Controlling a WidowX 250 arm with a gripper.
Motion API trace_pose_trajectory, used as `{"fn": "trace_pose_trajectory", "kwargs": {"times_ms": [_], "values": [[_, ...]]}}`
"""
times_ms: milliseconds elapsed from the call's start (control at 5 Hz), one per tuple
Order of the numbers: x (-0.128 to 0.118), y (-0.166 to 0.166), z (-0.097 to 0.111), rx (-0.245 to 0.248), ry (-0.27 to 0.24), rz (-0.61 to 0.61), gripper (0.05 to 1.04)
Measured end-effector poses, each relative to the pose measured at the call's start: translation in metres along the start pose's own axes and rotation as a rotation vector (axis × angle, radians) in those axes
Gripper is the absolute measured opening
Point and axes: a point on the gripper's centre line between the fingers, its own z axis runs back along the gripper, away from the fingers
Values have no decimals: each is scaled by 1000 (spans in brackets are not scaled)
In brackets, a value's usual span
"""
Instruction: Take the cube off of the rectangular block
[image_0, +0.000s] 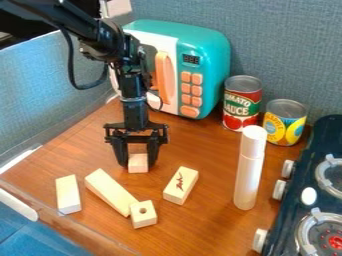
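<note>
Toward the left of the camera view, the black gripper (138, 161) hangs straight down, low over the wooden surface. A small pale wooden block (138, 164) lies within its grasp area, with a shaded tan part above the bright face; its full shape is partly hidden. In front, a cube with a round hole (143, 214) sits against the near end of a long rectangular block (110, 191). From this angle I cannot tell whether the cube rests on that block or only touches it.
Another rectangular block (67, 194) lies at the left, and a marked one (180, 185) right of centre. A white cylinder (248, 167) stands farther right, with two cans, a tomato can (242, 103) and a yellow can (284, 122), behind. Toy microwave (200, 55) at back, stove (324, 165) at right.
</note>
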Motion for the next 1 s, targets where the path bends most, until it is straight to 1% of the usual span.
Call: {"fn": "trace_pose_trajectory", "kwargs": {"times_ms": [200, 400, 600, 800, 1000], "values": [[-4, -7, 18, -8, -70, -19, 1005], [-9, -11, 24, -13, -90, -38, 1001], [-16, -19, 41, 3, -139, -77, 1000], [-22, -31, 52, -2, -161, -200, 1000], [-25, -39, 50, 4, -161, -332, 1000]]}}
